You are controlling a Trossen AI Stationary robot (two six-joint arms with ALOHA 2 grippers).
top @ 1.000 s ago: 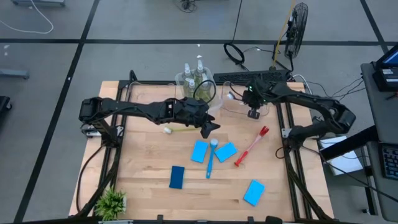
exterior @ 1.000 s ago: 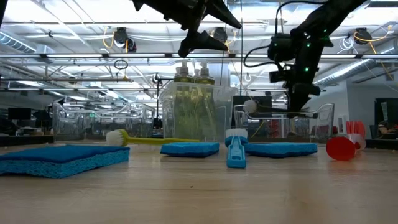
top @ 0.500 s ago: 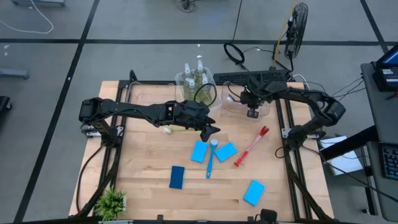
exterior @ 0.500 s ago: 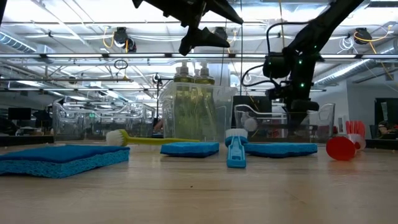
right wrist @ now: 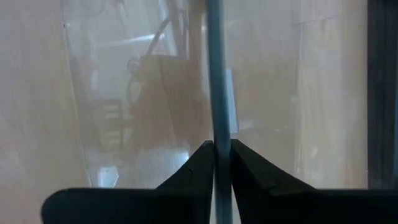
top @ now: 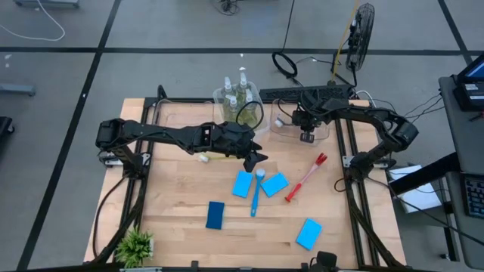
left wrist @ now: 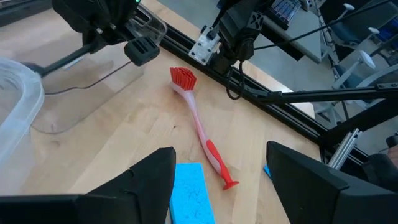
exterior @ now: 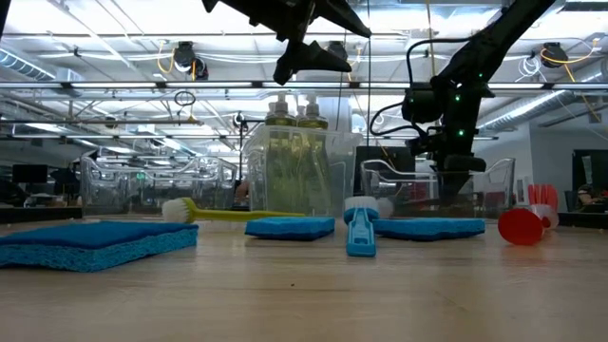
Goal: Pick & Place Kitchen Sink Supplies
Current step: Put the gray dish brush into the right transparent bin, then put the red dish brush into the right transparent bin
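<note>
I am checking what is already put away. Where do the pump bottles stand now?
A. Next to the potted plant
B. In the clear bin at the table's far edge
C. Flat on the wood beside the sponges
B: the pump bottles stand upright together inside the clear bin, as the low view also shows.

The dark-handled brush (right wrist: 217, 93) runs off the right wrist picture's edge, so its head is unseen there; whether the fingertips (right wrist: 200, 155) beside it press it or stand just clear cannot be told. In the high view the bottles (top: 236, 92) in the clear bin (top: 257, 113) blur together (their count is unclear). In the low view, the green potted plant (top: 134, 246) falls outside the picture. The left gripper (left wrist: 217, 165) is cut off by the left wrist picture's bottom edge.
</note>
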